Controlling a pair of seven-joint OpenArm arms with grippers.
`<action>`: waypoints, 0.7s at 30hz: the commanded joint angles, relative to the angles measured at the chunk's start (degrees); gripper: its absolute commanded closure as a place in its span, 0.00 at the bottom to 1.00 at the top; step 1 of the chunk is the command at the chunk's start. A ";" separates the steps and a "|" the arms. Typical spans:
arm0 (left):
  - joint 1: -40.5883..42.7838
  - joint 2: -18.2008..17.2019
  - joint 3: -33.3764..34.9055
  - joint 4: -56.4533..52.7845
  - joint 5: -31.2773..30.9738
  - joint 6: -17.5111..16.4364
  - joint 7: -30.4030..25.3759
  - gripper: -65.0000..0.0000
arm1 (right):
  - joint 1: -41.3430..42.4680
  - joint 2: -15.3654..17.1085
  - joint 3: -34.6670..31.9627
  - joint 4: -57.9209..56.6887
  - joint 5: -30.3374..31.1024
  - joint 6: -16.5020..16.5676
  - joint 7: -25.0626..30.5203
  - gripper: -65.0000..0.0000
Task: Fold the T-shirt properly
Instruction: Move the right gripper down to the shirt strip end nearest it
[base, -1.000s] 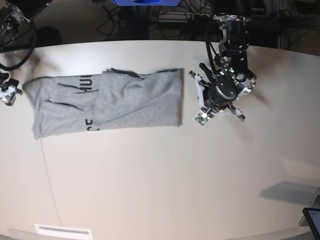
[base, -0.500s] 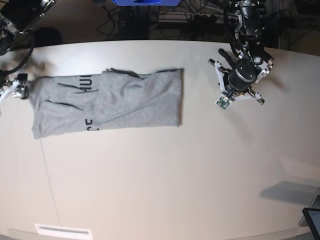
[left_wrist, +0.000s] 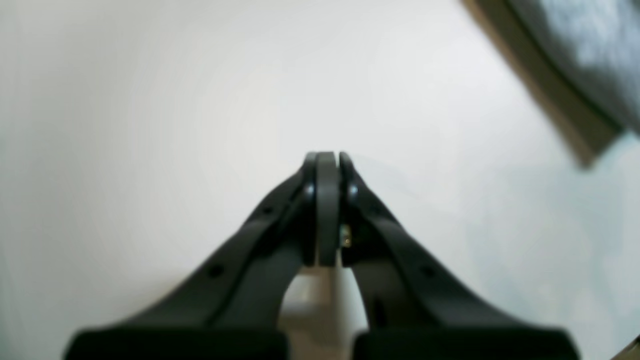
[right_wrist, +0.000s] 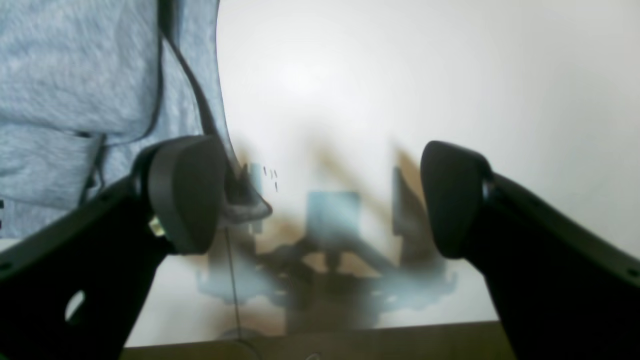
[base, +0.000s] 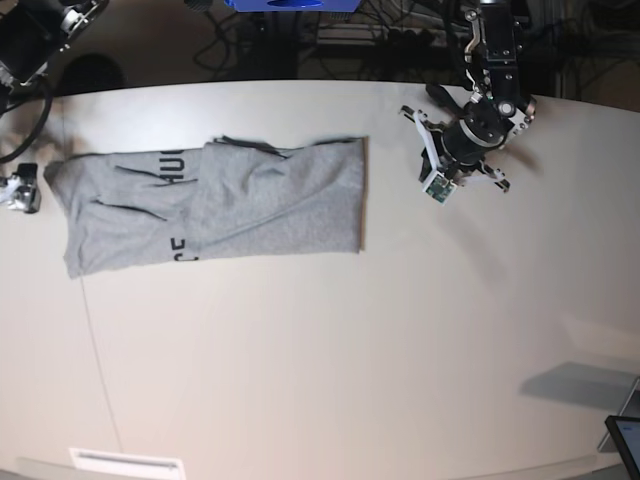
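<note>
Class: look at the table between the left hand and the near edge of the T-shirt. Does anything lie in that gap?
Nothing visible does. Only bare table separates the shut left hand from the T-shirt.

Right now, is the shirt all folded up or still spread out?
Partly folded. The T-shirt lies flat on the table as a long strip, one grey layer lapped over the black lettering, so more folding is needed.

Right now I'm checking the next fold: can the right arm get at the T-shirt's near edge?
Probably yes. The right gripper stands open just off the T-shirt's edge, with a corner of the T-shirt and bare table showing between its pads and nothing blocking it.
</note>
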 joint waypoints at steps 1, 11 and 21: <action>0.18 -0.23 -0.12 -0.07 0.59 -0.34 1.65 1.00 | 0.63 1.40 0.01 2.71 0.57 0.14 2.23 0.10; 0.18 0.74 -0.30 -0.16 0.59 -0.34 1.65 1.00 | -0.51 0.08 -25.66 11.59 -33.80 -31.99 21.66 0.10; 0.00 1.44 -0.30 -0.24 0.50 -0.34 1.56 1.00 | -0.68 -8.36 -34.90 2.27 -70.82 -41.66 36.69 0.10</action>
